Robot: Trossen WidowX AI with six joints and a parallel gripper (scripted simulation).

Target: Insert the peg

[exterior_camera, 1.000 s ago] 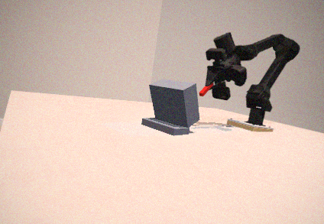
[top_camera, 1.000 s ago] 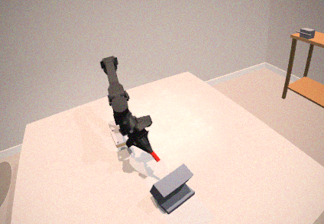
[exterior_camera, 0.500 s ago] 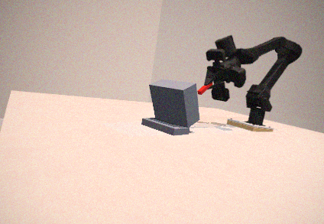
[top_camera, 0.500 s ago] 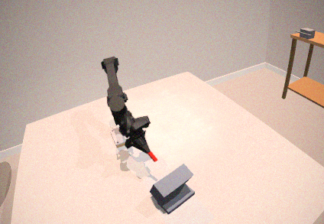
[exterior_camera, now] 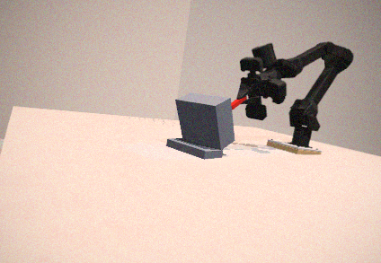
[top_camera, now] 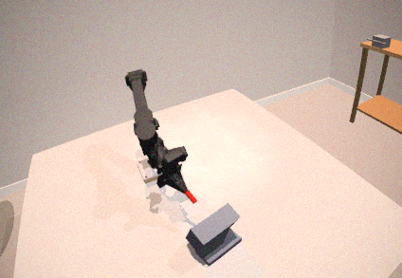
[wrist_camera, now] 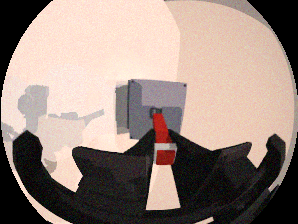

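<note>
A red peg (top_camera: 191, 197) (exterior_camera: 239, 102) (wrist_camera: 160, 128) is held aslant above the table. My gripper (top_camera: 186, 192) (wrist_camera: 163, 142) is shut on its upper part; the peg looks flat-sided in the wrist view. The grey sloped panel (top_camera: 215, 224) (exterior_camera: 199, 121) (wrist_camera: 160, 92) stands in front of the arm. Its dark hole (wrist_camera: 154, 110) shows in the wrist view, just beyond the peg's far end, which overlaps its lower edge there. The top view shows a gap between peg and panel. In the exterior view the peg's tip meets the block's outline, and the hole is hidden.
The panel stands on a grey foot (top_camera: 224, 249) (exterior_camera: 193, 149) on the pale table (top_camera: 294, 194) (exterior_camera: 135, 202). The arm's base plate (top_camera: 147, 171) (exterior_camera: 294, 147) is behind the gripper. An orange-topped shelf (top_camera: 395, 48) stands off the table at the far right of the top view.
</note>
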